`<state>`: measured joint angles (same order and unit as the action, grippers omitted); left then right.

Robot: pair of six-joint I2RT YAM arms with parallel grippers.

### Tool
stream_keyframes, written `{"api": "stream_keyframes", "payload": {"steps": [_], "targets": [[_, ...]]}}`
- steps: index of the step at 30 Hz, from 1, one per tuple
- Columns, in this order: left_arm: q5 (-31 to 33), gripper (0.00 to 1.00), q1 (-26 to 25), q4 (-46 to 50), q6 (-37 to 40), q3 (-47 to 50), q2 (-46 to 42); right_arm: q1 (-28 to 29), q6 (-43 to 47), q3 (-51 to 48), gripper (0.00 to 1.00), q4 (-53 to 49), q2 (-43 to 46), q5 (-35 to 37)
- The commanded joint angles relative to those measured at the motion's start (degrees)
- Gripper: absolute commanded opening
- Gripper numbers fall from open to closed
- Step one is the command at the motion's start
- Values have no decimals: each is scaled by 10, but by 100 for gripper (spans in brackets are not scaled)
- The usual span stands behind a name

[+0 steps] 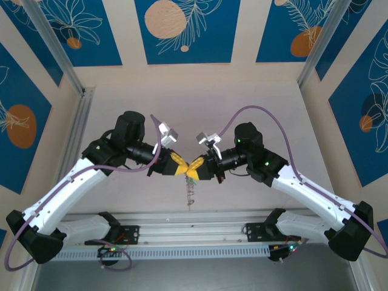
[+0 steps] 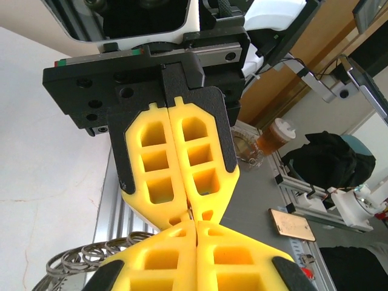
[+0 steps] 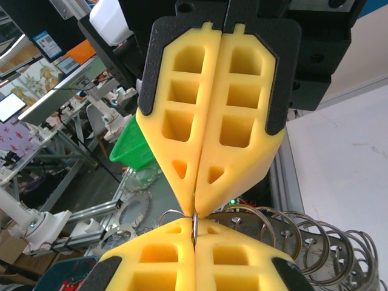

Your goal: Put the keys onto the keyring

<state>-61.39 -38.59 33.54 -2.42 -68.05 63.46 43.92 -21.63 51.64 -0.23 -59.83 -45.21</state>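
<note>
My left gripper [image 1: 180,164] and right gripper [image 1: 194,170] meet tip to tip in the air over the table's near middle. Both are shut. A small silvery ring of the keyring [image 3: 194,227] stands edge-on in the seam of my right gripper [image 3: 194,229], and its top reaches into the closed tips of my left gripper [image 3: 195,209]. More of the keyring's silvery rings [image 3: 303,233] fan out to the right. They also show at the lower left of the left wrist view [image 2: 79,262], beside my left gripper [image 2: 196,229]. A strand of the keyring [image 1: 190,195] hangs below the grippers. The keys are out of view.
Aluminium rails [image 1: 182,221] run along the near edge under the arms. Purple cables [image 1: 267,115] loop over both wrists. Beyond the table stand a green bin [image 3: 130,148], a cup [image 2: 273,136] and a phone [image 2: 292,224].
</note>
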Motion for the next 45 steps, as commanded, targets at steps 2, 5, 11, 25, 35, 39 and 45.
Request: {"api": "stream_keyframes", "payload": {"steps": [2, 5, 11, 25, 35, 39, 45], "targets": [[-19, 0, -12, 8, 11, -16, 1, 2, 20, 23, 2, 3, 11, 62], [-15, 0, -11, 10, 13, -18, -3, 2, 24, 17, 18, -5, 20, 93], [-16, 0, -10, 15, 19, -18, 2, 2, 37, 1, 37, -29, 53, 138], [-23, 0, -9, 4, 6, -30, 7, 6, 80, -9, 44, -103, 97, 170], [-26, 0, -9, -4, -3, -34, 9, 32, 93, -8, 37, -110, 80, 166], [-25, 0, -9, -7, -7, -33, 6, 40, 97, -5, 30, -110, 71, 169], [-25, 0, -8, -11, -7, -27, 4, 46, 101, -2, 17, -114, 66, 166]]}}
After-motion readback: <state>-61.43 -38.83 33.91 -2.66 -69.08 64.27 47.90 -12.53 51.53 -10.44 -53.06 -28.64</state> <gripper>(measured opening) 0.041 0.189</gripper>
